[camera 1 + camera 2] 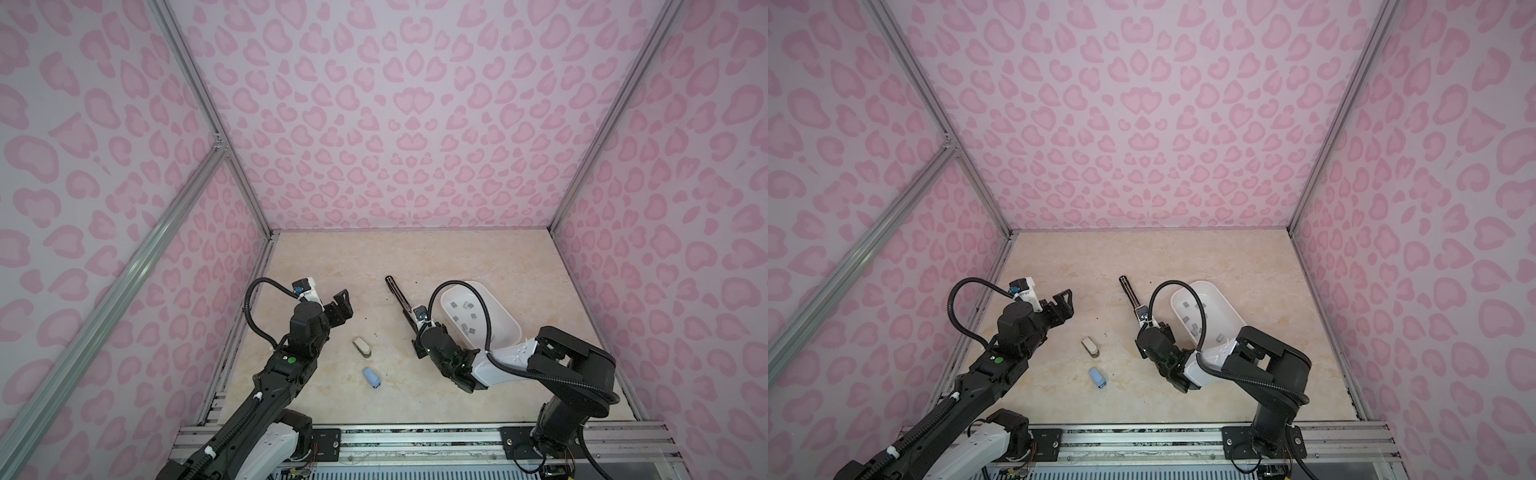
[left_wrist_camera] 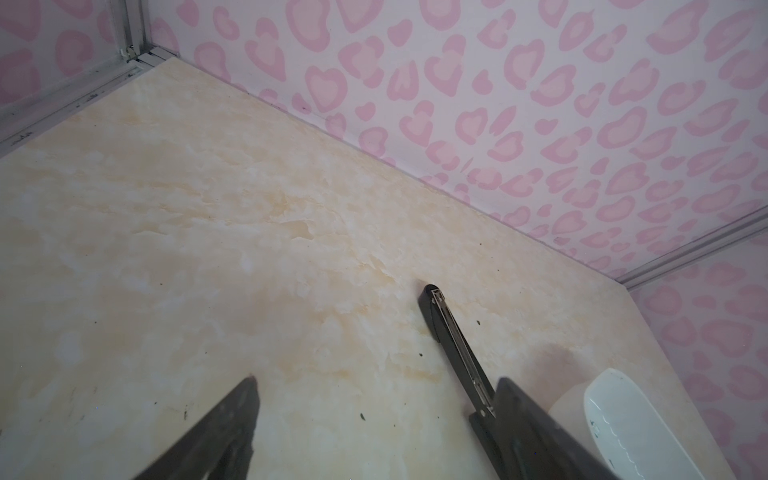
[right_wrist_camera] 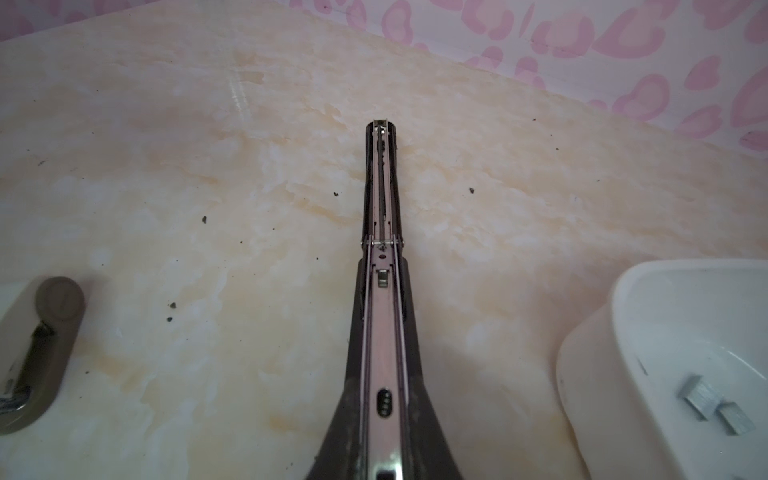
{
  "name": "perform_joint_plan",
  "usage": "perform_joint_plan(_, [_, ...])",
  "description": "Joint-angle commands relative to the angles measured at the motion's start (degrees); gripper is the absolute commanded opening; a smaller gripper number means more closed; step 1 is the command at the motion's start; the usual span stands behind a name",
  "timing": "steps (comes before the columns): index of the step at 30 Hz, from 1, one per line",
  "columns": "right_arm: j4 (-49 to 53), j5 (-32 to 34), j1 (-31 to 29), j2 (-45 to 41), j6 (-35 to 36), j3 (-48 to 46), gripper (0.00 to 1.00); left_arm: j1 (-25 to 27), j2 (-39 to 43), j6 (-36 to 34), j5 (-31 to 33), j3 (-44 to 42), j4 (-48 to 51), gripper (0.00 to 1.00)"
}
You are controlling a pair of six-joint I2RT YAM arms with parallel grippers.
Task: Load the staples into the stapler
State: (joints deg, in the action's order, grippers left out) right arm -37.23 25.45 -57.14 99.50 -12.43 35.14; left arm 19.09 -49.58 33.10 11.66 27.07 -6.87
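Front rail [image 1: 415,434] with both arm bases sits nearest. On the table [image 1: 415,257]: blue stapler [image 1: 371,377], then beige stapler [image 1: 361,346], both loose and apart. Left arm carries a green dot [image 1: 292,360]. Right gripper [image 1: 410,319] is clamped on the near end of the black stapler [image 1: 397,293], which lies opened flat, magazine up, lid toward the back wall. Staples [image 3: 700,395]: loose grey blocks in the white tray [image 1: 500,305] just right of it. Left gripper [image 1: 344,306] is spread wide, holding nothing, left of the black stapler. Print on the left camera mount [image 1: 309,293] is too small to read.
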Motion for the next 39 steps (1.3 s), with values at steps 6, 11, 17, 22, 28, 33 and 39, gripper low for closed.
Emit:
perform_joint_plan(6, [-9.02,0.69,1.42,4.17,-2.95,-0.75,0.07,-0.04,-1.67,-1.41,-1.72,1.5,-1.99,0.89])
perform_joint_plan(11, [-16.28,1.86,1.46,5.29,-4.27,-5.13,0.23,-0.06,-2.86,-1.91,-1.15,2.14,-1.55,0.89])
perform_joint_plan(17, [-19.54,2.83,0.9,1.83,-1.78,-8.08,0.39,-0.1,-3.47,-2.15,-2.96,2.75,-1.48,0.89])
perform_joint_plan(22, [-15.62,4.01,-0.47,-2.22,0.34,-7.3,0.4,-0.09,-3.43,-2.69,-2.08,2.88,-1.26,0.89])
perform_joint_plan(28, [-14.28,0.92,-5.23,-7.85,4.21,-6.55,0.52,-0.09,-3.59,-2.57,-1.66,2.96,-1.04,0.89])
perform_joint_plan(33, [-12.45,-10.35,-7.77,-5.87,8.18,-3.4,0.59,-0.1,-1.39,-2.76,-0.43,2.52,-0.44,0.89])
perform_joint_plan(39, [-13.71,-18.29,-9.32,-1.47,8.53,-0.69,0.59,-0.11,1.59,-2.52,1.6,1.2,-0.49,0.9])
